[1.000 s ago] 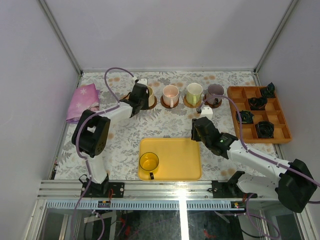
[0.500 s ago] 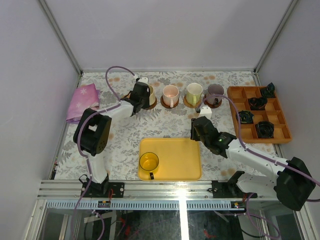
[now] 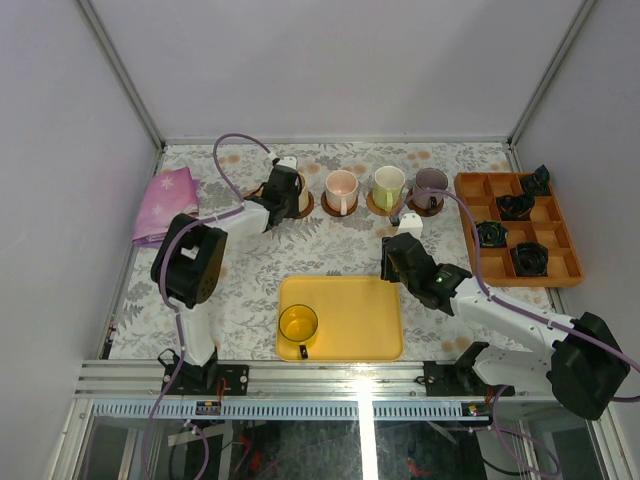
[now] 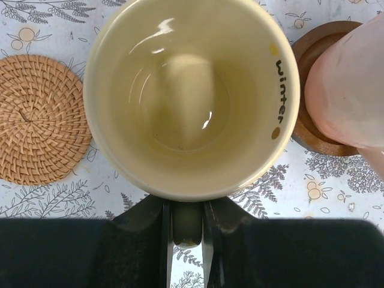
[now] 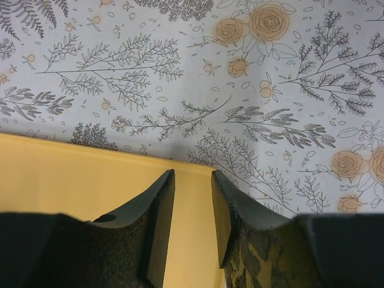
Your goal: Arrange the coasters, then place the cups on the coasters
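1. Four cups in a row toward 12 o'clock of the table, from 9 toward 3: cream cup, pink cup, pale green cup, purple-grey cup.
2. Fifth, the yellow cup, down toward 6 o'clock on the yellow tray, at its 8 o'clock corner, on no coaster.
3. Left gripper: fingers pinching the cream cup's handle from both sides, at the cup's 6 o'clock in the wrist view.
4. Bare woven tan coaster just beside the cream cup at 9 o'clock; dark brown coaster at 2 o'clock, under the pink cup.
5. Right gripper: fingers parted, nothing between them, hanging over the tray's 1 o'clock corner.
6. Likely handling: glazed ceramic, so stiff, slick and chip-prone, and fairly heavy for a handle pinch; apt to swing about the handle. Best taken on the handle loop close to the wall, kept level, and set down gently.
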Robot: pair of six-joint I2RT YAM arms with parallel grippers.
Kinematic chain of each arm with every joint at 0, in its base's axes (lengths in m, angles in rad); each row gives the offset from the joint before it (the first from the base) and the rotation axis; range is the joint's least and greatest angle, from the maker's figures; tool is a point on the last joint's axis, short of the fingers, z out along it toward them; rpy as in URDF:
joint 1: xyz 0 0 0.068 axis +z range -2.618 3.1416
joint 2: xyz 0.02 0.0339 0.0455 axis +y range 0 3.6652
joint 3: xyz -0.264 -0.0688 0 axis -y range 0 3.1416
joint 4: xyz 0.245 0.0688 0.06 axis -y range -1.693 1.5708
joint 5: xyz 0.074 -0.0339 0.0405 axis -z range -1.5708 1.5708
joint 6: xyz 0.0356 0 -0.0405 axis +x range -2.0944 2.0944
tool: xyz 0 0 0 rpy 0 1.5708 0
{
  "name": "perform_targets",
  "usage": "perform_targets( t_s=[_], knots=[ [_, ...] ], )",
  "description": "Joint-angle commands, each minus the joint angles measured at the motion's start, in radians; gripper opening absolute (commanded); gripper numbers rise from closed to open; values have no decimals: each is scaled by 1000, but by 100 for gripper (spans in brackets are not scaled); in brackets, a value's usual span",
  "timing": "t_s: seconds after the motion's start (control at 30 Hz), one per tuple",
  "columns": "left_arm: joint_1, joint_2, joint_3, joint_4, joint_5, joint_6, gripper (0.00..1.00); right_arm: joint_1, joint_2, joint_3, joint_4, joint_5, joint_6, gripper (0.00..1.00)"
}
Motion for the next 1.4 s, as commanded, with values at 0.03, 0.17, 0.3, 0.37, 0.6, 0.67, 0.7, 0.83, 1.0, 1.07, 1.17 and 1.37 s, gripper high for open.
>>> perform_targets(
  t_s=[0.03, 0.17, 0.3, 0.37, 0.6, 0.67, 0.7, 0.83, 1.0, 1.07, 1.17, 1.37],
  knots=[
    [12, 6, 56, 89, -34, 16, 14, 1, 3, 41, 44, -10, 6, 38],
    [12, 10, 53, 89, -38, 11, 19, 0, 6, 41, 45, -15, 8, 38],
    [12, 5, 46, 92, -42, 11, 30, 0, 12, 42, 48, -21, 10, 38],
    [12, -3, 40, 95, -37, 13, 36, 1, 15, 43, 51, -24, 10, 38],
    [12, -38, 15, 99, -21, 18, 51, 1, 24, 47, 56, -38, 11, 38],
    [12, -50, 7, 97, -21, 17, 58, 1, 25, 46, 56, -41, 13, 38],
    [12, -59, 0, 97, -21, 17, 61, 0, 25, 45, 56, -43, 14, 38],
    [13, -109, -39, 98, -20, 10, 71, 0, 20, 43, 57, -45, 15, 38],
    [11, -223, -100, 79, -15, -7, 78, 0, 20, 44, 58, -46, 10, 38],
    [10, -276, -132, 59, -15, -15, 82, 1, 19, 46, 58, -47, 8, 38],
    [3, -373, -199, 24, -24, -29, 83, 0, 17, 51, 65, -69, -8, 38],
    [-41, -590, -384, -80, -98, -98, 85, 0, 46, 95, 118, -273, -153, 47]
  ],
)
